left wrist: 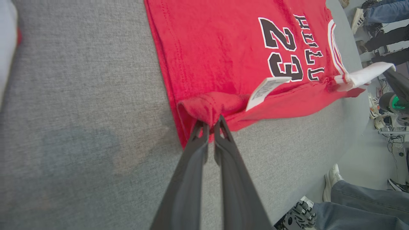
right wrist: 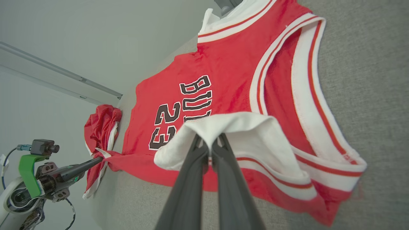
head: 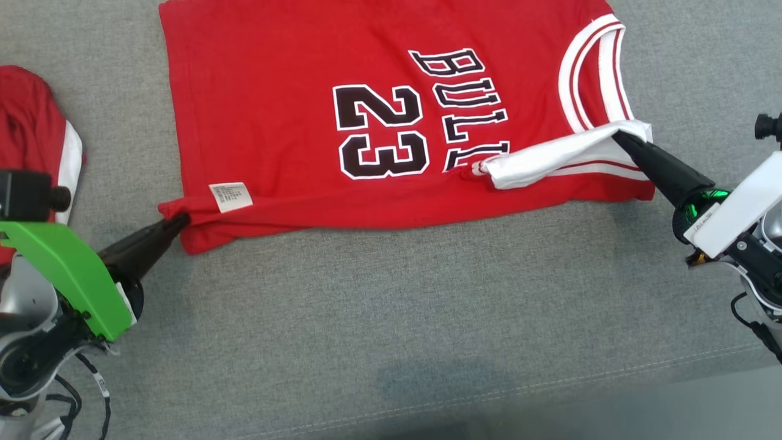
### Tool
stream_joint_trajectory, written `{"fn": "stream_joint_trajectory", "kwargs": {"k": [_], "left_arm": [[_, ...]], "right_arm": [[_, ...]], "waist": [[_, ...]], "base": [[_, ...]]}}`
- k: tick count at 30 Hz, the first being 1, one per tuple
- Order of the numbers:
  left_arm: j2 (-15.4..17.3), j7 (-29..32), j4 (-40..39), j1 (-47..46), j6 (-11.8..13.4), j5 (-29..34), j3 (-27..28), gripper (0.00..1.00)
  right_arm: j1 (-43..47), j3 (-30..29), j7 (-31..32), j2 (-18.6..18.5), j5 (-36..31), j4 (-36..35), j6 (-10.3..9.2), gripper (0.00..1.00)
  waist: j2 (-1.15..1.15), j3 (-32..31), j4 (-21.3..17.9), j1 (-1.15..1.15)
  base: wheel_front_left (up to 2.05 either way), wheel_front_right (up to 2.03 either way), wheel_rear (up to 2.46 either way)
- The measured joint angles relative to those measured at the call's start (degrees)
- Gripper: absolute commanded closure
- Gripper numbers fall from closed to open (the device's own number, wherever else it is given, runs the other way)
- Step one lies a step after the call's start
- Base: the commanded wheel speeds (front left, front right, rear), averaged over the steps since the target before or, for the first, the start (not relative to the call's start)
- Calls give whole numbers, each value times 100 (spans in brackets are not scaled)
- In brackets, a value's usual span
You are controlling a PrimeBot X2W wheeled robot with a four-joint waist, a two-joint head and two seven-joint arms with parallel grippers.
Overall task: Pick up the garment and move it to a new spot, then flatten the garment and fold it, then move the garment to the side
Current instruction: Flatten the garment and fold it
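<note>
The garment (head: 293, 122), a red jersey with "23" facing up, lay spread across the upper middle of the head view on the grey surface (head: 391, 318). It looked mostly flat, so the move to a new spot and the flattening seemed done. Its lower edge was already lifted off the surface, which suggested the first fold was under way. Finishing the fold and moving the jersey aside remained.

The left tool (head: 177, 221) was closed on the hem corner at the jersey's lower left, just beside the care label (head: 231, 195). In the left wrist view its two fingers pinched a bunched lip of red cloth. The right tool (head: 620, 137) was clamped on the white armhole trim (head: 550, 160) at the right of the frame, with the trim draped over its fingertips in the right wrist view.

The left arm sat in the lower left corner, fingers angled up and to the right and low over the surface. The right arm entered from the right edge, fingers pointing up and left. The jersey's near edge was stretched between them. A second red garment (head: 30, 128) lay crumpled at the left edge, apart from the jersey.
</note>
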Motion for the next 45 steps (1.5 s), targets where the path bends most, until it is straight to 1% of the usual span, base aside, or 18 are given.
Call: {"fn": "stream_joint_trajectory", "kwargs": {"k": [4, 10, 20, 32, 33, 34, 35, 39, 40, 41, 42, 43, 44, 45], "left_arm": [[12, 152, 130, -144, 165, -53, 23, 100], [-64, 299, 328, -430, 271, -89, -33, 100], [-69, 584, 564, -771, 333, -94, -205, 100], [-80, 695, 862, -1207, 387, 42, -309, 100], [-86, 695, 884, -1228, 388, 49, -321, 84], [-92, 695, 911, -1248, 397, 56, -324, 78], [-107, 694, 945, -1269, 404, 87, -328, 75], [-162, 686, 1056, -1355, 433, 107, -337, 71], [-174, 684, 1074, -1378, 434, 109, -338, 67], [-192, 630, 1098, -1398, 437, 127, -334, 60], [-210, 575, 1137, -1421, 438, 157, -321, 22], [-219, 567, 1173, -1454, 438, 172, -324, 0], [-220, 567, 1201, -1477, 438, 191, -326, 0], [-221, 566, 1222, -1496, 438, 201, -327, 0]], "right_arm": [[-235, 11, 57, 13, -2, 101, 0, 100], [-461, 12, 57, 53, -20, 297, 0, 100], [-758, 25, -30, 192, -200, 590, 0, 100], [-1031, 208, -138, 354, -480, 981, 0, 100], [-1053, 212, -141, 369, -498, 1010, 0, 100], [-1065, 226, -145, 383, -503, 1038, 0, 100], [-1068, 247, -158, 398, -517, 1074, 0, 100], [-1084, 313, -188, 478, -524, 1216, 0, 100], [-1099, 325, -190, 497, -547, 1257, 0, 100], [-1118, 332, -234, 514, -590, 1300, 0, 100], [-1145, 334, -279, 524, -638, 1330, 0, 75], [-1172, 335, -307, 526, -686, 1352, 0, 57], [-1198, 333, -338, 533, -726, 1382, 0, 37], [-1218, 331, -382, 543, -754, 1416, -1, 0]], "waist": [[0, 87, -26, 0], [0, 152, -59, 0], [0, 190, -114, 0], [0, 225, -192, 0], [0, 227, -195, 0], [0, 232, -196, 0], [0, 236, -197, 0], [0, 255, -198, 0], [0, 261, -199, 0], [0, 267, -199, 0], [0, 273, -201, 0], [0, 278, -201, 0], [0, 284, -203, 0], [0, 290, -203, 0]], "base": [[0, 0, 0], [0, 0, 0], [0, 0, 0], [0, 0, 0], [0, 0, 0], [0, 0, 0], [0, 0, 0], [0, 0, 0], [0, 0, 0], [0, 0, 0], [0, 0, 0], [0, 0, 0], [0, 0, 0], [0, 0, 0]]}}
